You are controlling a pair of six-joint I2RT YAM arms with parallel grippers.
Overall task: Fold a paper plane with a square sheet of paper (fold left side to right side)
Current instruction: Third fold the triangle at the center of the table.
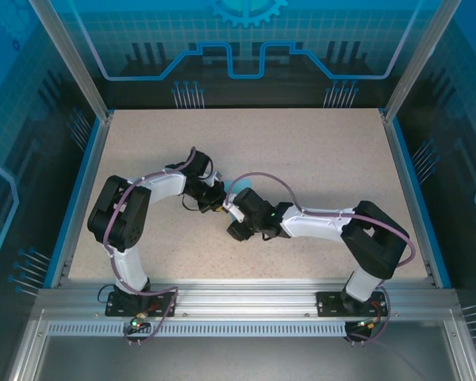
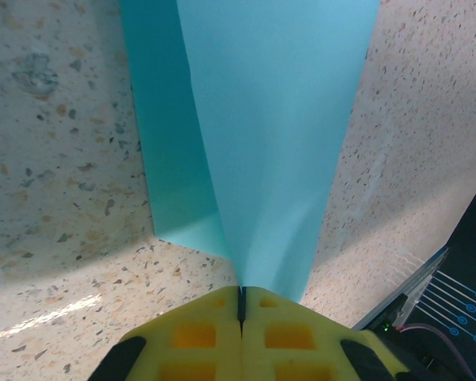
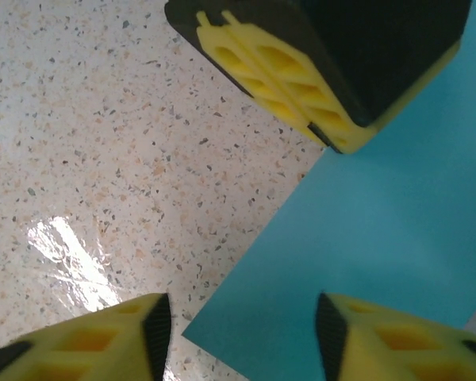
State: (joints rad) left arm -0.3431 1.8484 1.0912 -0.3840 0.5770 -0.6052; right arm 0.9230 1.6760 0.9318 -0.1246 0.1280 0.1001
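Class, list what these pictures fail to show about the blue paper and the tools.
- Left wrist view: paper sheet runs off the top edge; left tool hides the pinched part.
- Right wrist view: sheet runs off right and bottom edges; right tool is cut off by the bottom edge.

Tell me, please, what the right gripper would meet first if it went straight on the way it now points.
Probably the thin light-blue square sheet of paper, whose corner lies ahead between the fingers of the open right gripper, over the speckled table, though depth is unclear.
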